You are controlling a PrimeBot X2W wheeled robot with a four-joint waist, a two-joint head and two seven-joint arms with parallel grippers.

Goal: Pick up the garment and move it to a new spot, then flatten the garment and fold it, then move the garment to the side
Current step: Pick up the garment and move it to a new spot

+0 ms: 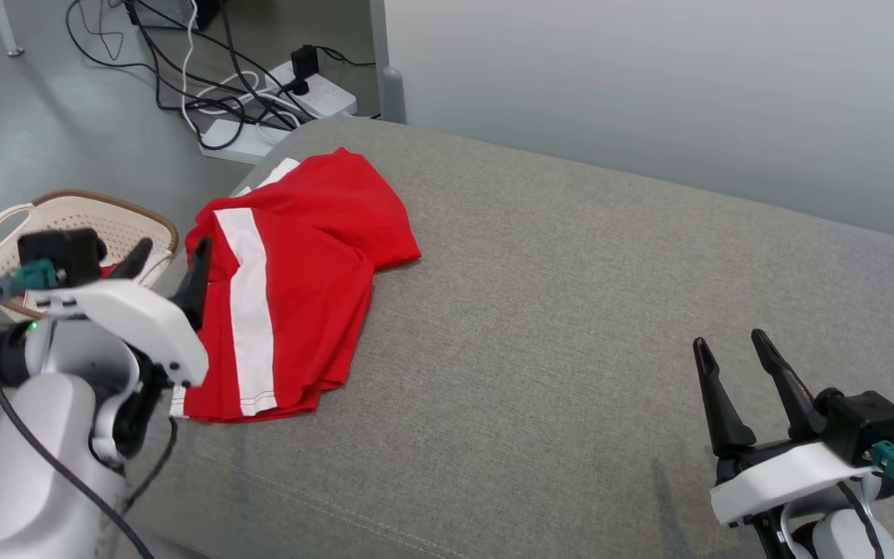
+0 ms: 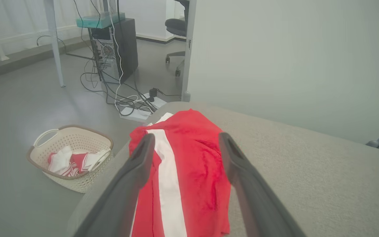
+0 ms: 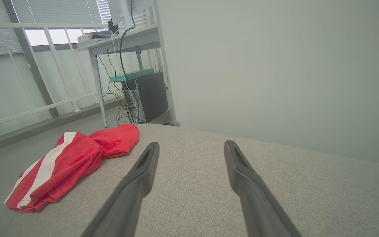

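Note:
A red garment with a white stripe (image 1: pixel 292 287) lies folded near the left edge of the grey upholstered surface (image 1: pixel 571 310). My left gripper (image 1: pixel 170 256) stands open at the garment's left edge, holding nothing; in the left wrist view the garment (image 2: pixel 189 171) lies just beyond my open left gripper (image 2: pixel 186 140). My right gripper (image 1: pixel 726 345) stands open at the lower right, far from the garment. In the right wrist view the garment (image 3: pixel 74 161) lies at the left, well apart from my open right gripper (image 3: pixel 191 146).
A cream laundry basket (image 1: pixel 121 213) with red and white cloth (image 2: pixel 74 161) sits on the floor to the left. Cables and a power strip (image 1: pixel 276 101) lie on the floor beyond the surface's far corner. A pale wall (image 1: pixel 649 78) stands behind.

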